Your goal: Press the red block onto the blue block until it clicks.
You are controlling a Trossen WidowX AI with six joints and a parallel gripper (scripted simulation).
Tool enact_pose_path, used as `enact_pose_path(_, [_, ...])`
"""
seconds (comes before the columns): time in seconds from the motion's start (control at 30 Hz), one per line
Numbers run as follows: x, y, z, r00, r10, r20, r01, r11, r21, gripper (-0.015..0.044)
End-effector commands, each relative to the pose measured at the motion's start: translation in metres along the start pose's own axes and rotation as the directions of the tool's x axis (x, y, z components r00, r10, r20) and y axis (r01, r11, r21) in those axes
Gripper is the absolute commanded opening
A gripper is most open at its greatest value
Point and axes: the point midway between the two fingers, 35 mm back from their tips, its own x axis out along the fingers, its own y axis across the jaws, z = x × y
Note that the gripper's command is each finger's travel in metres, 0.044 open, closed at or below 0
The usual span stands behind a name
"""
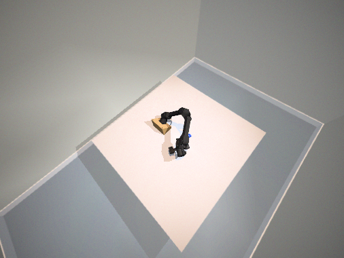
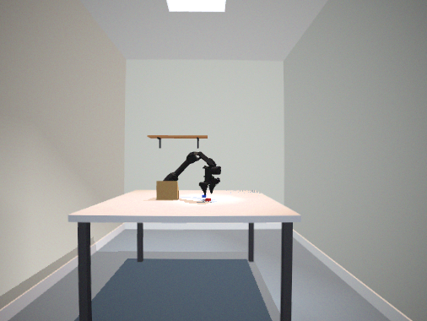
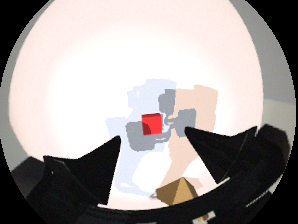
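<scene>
Gripper: your fingers stand spread about as wide as they go, with nothing between them, tips pointing down so they can pass either side of a block.
Red block: in the exterior view you see it on the table, below the fingers; the wrist view puts it between the tips' lines, which suits a straight descent.
Blue block: it sits on the table, farther and slightly left of the red one in the exterior view, apart from it, probably leaving you room to grip.
Arm: it reaches rightward from the wooden base, bent high, likely to let the gripper work from above.
Next: you likely need to lower, centre and close; an off-centre grip could spoil the press.
</scene>
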Motion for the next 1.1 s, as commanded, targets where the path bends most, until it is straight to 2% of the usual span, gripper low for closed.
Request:
enact_pose_path(0.0, [0.013,-0.003,-0.001,1.000,0.006,-0.005,-0.006,1.000,0.010,0.0440])
enact_pose_path(0.77, [0.041,-0.002,-0.001,1.000,0.007,-0.006,-0.007,1.000,0.010,0.0440])
enact_pose_path(1.07, [0.041,-0.002,-0.001,1.000,0.007,-0.006,-0.007,1.000,0.010,0.0204])
